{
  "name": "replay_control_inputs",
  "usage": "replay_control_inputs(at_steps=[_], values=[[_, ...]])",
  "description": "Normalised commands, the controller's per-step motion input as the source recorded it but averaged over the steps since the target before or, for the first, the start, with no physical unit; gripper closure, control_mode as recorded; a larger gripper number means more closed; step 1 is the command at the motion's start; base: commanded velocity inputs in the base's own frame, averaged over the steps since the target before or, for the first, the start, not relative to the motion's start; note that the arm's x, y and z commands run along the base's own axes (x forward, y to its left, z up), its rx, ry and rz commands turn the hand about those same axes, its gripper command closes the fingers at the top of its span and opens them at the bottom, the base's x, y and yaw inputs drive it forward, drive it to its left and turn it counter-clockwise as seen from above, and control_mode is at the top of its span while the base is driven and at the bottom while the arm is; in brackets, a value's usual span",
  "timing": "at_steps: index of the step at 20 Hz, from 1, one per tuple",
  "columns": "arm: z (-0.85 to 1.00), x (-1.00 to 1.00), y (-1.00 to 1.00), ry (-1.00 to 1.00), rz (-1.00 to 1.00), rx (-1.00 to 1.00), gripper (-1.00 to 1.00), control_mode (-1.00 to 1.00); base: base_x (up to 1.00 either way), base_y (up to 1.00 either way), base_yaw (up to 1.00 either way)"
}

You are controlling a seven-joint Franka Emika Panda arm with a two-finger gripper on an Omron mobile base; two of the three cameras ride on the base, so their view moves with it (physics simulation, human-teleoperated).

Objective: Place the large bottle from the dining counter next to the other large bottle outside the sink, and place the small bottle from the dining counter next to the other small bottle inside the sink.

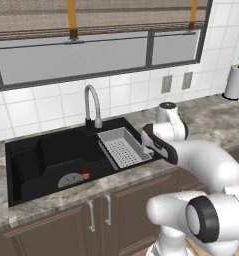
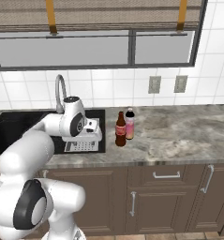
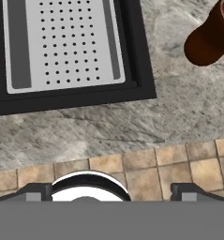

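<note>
**Desk:** What's nearest the lens?

**Arm:** My gripper [image 3: 112, 190], jaws spread wide and holding nothing. They hang above the counter's [image 3: 85, 129] front edge, with floor tiles [image 3: 179, 166] below. Just beyond lies the grey perforated tray [image 3: 62, 42], set in the right basin of the black sink [image 1: 26, 150].

**Desk:** And the large bottle?

**Arm:** The large bottle [image 2: 120, 130] stands upright on the counter, just right of the sink and outside it. It is cola-dark brown, with a red label band and a dark brown cap. A second tall bottle [image 2: 130, 123], pale pink with a dark neck, stands close behind it. Whether the two touch, I cannot tell.

**Desk:** The count?

**Arm:** Two tall bottles on the stone. One small bottle [image 1: 86, 172], dark with a red label, stands near the drain in the left basin. There is one tray, and one curved tap [image 1: 92, 105] behind the sink. One paper-towel roll [image 1: 235, 81] stands at the far right, and two wall sockets [image 2: 154, 84] sit under the window.

**Desk:** Your pose?

**Arm:** I rise from the base, bend at the elbow and reach forward. My hand points down over the sink's front right corner, beside the tray, and the large bottle is off to my right, apart from the fingers.
</note>
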Motion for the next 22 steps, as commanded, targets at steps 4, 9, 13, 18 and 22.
replay_control_inputs(at_steps=[4, 9, 13, 18, 22], values=[[0.00, 0.00, 0.00, 0.00, 0.00, 0.00, -1.00, 1.00, 0.00, 0.00, 0.00], [0.00, 0.00, 0.00, 0.00, 0.00, 0.00, -1.00, 1.00, -0.47, 0.01, 0.00], [0.00, 0.00, 0.00, 0.00, 0.00, 0.00, -1.00, 1.00, -0.68, 0.09, 0.03], [0.00, 0.00, 0.00, 0.00, 0.00, 0.00, -1.00, 1.00, -0.22, 0.19, 0.15], [0.00, 0.00, 0.00, 0.00, 0.00, 0.00, -1.00, 1.00, 0.11, 0.31, 0.34]])
